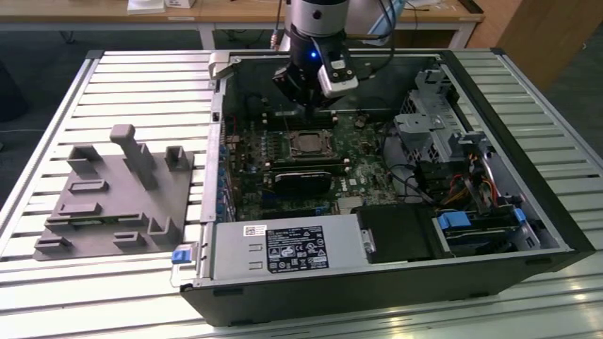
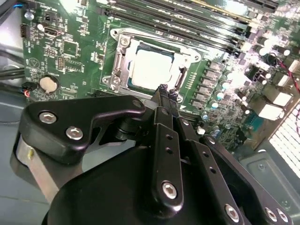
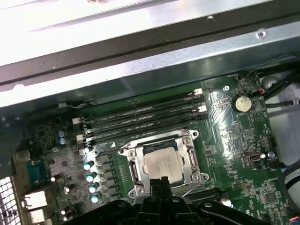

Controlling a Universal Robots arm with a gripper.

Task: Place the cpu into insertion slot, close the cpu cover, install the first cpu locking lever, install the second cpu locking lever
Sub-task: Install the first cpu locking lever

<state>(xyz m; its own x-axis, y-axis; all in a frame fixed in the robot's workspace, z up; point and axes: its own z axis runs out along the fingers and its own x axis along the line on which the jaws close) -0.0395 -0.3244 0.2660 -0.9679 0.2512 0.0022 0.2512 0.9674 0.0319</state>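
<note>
Grey fixture block (image 1: 113,191) is sitting on the slatted desk (image 1: 47,99) at the exterior view's left, well apart from the open computer case (image 1: 377,289). Moving right, the green board (image 2: 70,47) is lying flat in the case so the parts load from above. The cpu (image 2: 151,69) is sitting seated in the insertion slot (image 2: 149,46), with the cpu cover (image 2: 123,65) lying down around it as a frame, probably to hold it flat. Cannot tell if the levers are latched. The end effector (image 2: 168,93) is hovering above the cpu and cover, tips pressed together and carrying nothing, likely for poking at a lever rather than grabbing. The drive cage (image 1: 433,120) is sitting at the exterior view's right.
</note>
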